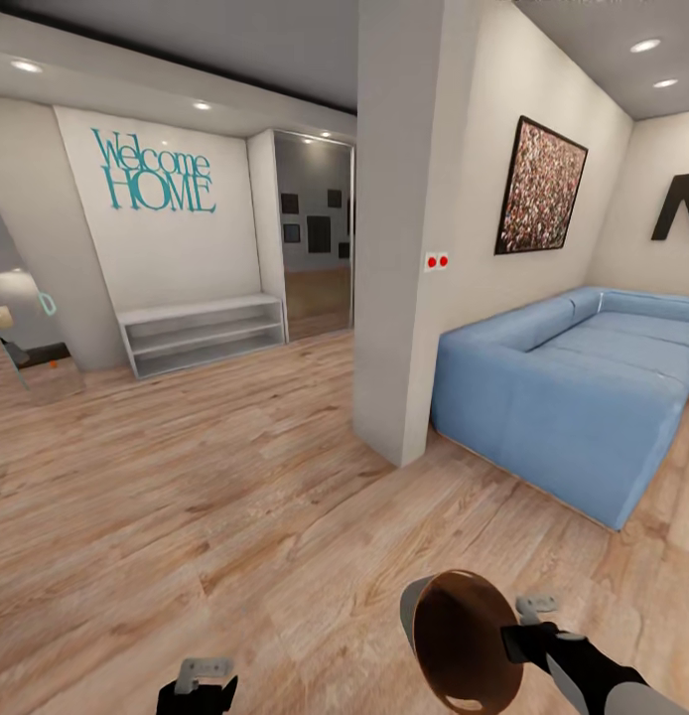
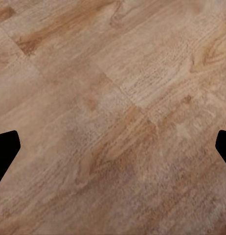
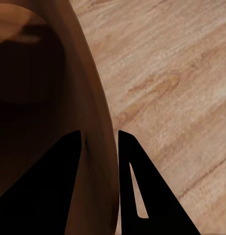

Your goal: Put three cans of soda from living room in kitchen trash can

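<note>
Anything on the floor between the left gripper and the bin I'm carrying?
No. In the head view, only bare wooden floor lies between the left gripper and the trash can, which the right gripper grips by its rim.

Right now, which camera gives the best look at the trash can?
The head view: the trash can shows its whole coppery mouth, gripped by the right end effector. The right wrist view catches just its wall, pinched between fingers.

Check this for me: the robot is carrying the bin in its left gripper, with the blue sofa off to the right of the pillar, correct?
Not quite. The bin is in the right gripper, not the left: the right wrist view shows its fingers clamped over the bin's rim, and the head view agrees. The left gripper holds nothing. The blue sofa is indeed right of the pillar.
</note>
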`<state>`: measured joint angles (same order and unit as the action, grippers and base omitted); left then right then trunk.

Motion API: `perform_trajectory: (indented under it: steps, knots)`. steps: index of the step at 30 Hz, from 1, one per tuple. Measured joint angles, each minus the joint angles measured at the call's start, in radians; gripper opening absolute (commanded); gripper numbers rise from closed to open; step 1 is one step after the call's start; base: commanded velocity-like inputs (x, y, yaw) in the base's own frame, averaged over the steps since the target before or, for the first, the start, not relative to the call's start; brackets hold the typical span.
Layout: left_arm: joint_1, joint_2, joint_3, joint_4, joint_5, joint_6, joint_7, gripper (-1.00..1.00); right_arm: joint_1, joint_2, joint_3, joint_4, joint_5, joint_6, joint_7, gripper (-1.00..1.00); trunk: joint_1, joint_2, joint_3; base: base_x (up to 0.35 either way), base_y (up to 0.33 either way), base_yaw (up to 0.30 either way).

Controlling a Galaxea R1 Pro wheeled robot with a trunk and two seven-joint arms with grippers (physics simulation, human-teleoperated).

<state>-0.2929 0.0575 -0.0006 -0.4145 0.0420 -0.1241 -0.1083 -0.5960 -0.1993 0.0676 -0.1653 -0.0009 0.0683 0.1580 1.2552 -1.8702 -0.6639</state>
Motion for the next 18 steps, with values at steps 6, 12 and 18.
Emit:
perform_trajectory:
  steps: [6,12,18]
  knots:
    - [0.003,0.029,0.001,0.129,0.006,-0.13,0.0,1.0,0.04,0.003,0.0,-0.009,-0.001,-0.053,0.002,-1.0,-0.023,0.042,0.019,0.0,0.0,0.0]
    - [0.003,0.034,0.001,0.166,0.008,-0.166,0.0,1.0,0.063,0.004,-0.002,-0.013,-0.001,-0.08,0.002,-1.0,-0.046,0.084,0.038,0.0,0.0,0.0]
    - [0.004,0.036,0.0,0.178,0.004,-0.18,0.002,1.0,0.093,0.001,-0.01,-0.017,-0.001,-0.109,0.002,-1.0,-0.069,0.126,0.056,0.0,0.0,0.0]
